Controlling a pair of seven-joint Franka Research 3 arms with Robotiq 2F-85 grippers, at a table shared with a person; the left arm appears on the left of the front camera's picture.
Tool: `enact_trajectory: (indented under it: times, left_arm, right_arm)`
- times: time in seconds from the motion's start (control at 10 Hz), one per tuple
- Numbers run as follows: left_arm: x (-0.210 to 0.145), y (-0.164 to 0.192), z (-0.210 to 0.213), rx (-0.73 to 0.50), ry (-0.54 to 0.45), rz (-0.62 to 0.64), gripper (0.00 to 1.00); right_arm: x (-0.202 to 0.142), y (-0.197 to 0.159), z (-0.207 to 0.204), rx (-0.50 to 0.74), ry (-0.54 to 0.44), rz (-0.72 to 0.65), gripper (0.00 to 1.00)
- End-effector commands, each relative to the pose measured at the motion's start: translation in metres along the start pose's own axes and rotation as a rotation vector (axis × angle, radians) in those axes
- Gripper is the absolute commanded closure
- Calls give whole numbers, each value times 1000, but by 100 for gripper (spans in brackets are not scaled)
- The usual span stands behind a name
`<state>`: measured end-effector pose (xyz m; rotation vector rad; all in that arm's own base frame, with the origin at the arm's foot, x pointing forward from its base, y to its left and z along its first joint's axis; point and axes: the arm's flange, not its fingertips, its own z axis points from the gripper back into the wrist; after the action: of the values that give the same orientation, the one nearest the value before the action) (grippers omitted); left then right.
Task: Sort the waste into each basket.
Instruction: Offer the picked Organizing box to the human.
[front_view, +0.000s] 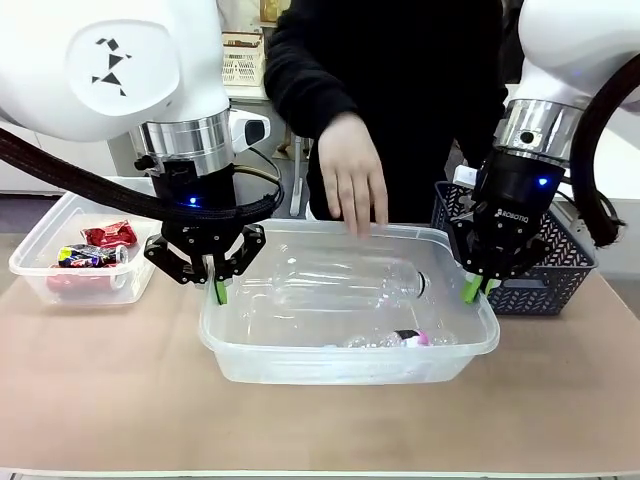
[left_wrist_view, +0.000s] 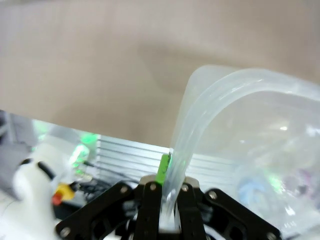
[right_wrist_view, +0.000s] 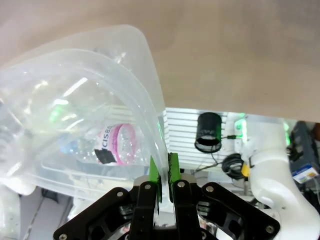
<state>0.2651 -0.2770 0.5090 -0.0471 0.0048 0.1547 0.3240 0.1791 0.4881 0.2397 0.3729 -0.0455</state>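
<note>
A large clear basket (front_view: 300, 365) stands in the middle of the table and holds waste: a big clear bottle (front_view: 340, 280) lying on its side and a smaller bottle with a pink label (front_view: 400, 338). My left gripper (front_view: 220, 290) is shut on the basket's left rim (left_wrist_view: 200, 110), seen up close at the left gripper (left_wrist_view: 167, 167). On the opposite rim (right_wrist_view: 145, 65) my right gripper (front_view: 472, 290) is shut, its green pads pinching the wall at the right gripper (right_wrist_view: 164, 167). A pink-labelled bottle (right_wrist_view: 117, 145) shows through the wall. A second clear basket (front_view: 30, 265) at far left holds red cans (front_view: 110, 235) and wrappers (front_view: 85, 256).
A person's hand (front_view: 355, 180) hangs just above the middle basket's far rim. A dark blue lattice basket (front_view: 545, 275) stands at the right, behind my right gripper. Bare table lies in front of the baskets.
</note>
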Motion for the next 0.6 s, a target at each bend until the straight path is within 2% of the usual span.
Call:
enact_trajectory:
  times: [0.0,0.5]
  left_arm:
    - [0,-1,5,-17,0,23,100]
    - [0,-1,5,-17,0,23,100]
  right_arm:
    - [-3,2,2,20,6,-11,100]
    - [-3,2,2,20,6,-11,100]
